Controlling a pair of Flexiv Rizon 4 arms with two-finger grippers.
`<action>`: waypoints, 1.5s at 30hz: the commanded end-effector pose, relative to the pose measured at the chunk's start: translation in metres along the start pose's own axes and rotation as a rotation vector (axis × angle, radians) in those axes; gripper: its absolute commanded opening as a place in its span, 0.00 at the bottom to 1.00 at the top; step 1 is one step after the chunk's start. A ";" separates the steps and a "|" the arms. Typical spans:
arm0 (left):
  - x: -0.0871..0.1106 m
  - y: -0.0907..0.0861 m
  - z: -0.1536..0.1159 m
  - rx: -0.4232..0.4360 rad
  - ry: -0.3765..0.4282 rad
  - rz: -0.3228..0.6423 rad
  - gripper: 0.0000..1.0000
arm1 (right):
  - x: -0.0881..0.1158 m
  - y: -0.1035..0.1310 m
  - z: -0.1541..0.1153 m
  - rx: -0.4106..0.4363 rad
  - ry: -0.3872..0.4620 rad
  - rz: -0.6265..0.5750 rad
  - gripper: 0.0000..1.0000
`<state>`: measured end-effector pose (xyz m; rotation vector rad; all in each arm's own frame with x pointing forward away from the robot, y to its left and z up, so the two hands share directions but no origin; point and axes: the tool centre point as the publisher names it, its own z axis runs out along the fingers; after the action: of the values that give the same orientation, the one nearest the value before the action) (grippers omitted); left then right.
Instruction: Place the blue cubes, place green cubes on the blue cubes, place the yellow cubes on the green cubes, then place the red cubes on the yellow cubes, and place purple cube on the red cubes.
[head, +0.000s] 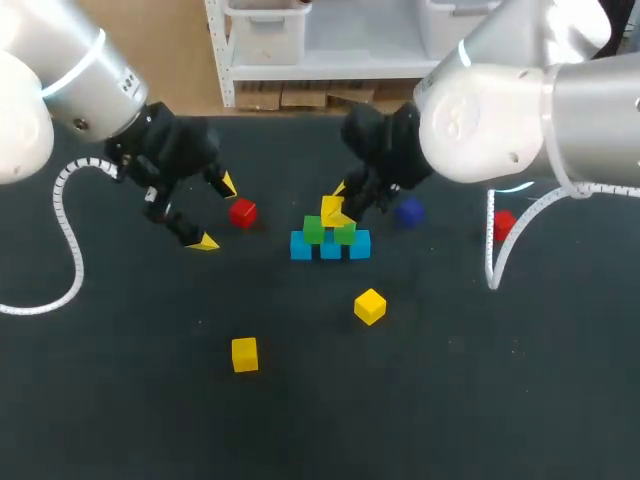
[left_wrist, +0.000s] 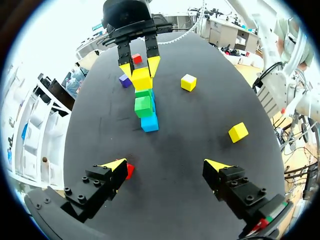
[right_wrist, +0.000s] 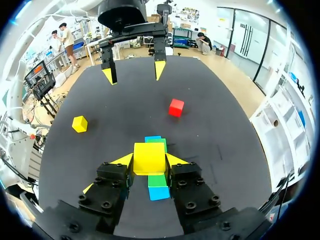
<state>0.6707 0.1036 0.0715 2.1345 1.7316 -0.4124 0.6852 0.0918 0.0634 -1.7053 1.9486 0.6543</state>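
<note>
Head view: near the counter's middle, the right fingers (head: 341, 188) clamp a yellow cube (head: 331, 209) over the green cubes (head: 314, 230), which sit on the blue cubes (head: 330, 246). The left fingers (head: 206, 242) stand apart beside a red cube (head: 242, 211). Left wrist view: the red cube lies just beside one spread finger. Right wrist view: the yellow cube, probably light, stiff and smooth, is pinched on opposite flat faces.

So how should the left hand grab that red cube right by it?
Come from above and pinch two opposite flat sides. The red cube sits flat on the table, away from the other cubes. The left hand is open, but the cube is beside one finger, not between them, so slide over first, I think.
</note>
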 end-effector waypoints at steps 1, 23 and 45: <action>0.001 0.000 0.000 0.000 -0.003 0.003 1.00 | 0.001 -0.004 0.004 -0.002 -0.002 0.001 0.00; 0.001 0.000 0.000 0.000 -0.003 0.003 1.00 | 0.000 -0.008 0.012 -0.013 0.003 -0.002 0.00; 0.001 0.000 0.000 0.000 -0.003 0.003 1.00 | 0.003 -0.011 0.013 -0.021 -0.001 0.009 0.00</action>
<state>0.6707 0.1036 0.0715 2.1345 1.7316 -0.4124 0.6939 0.0964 0.0511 -1.7077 1.9593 0.6726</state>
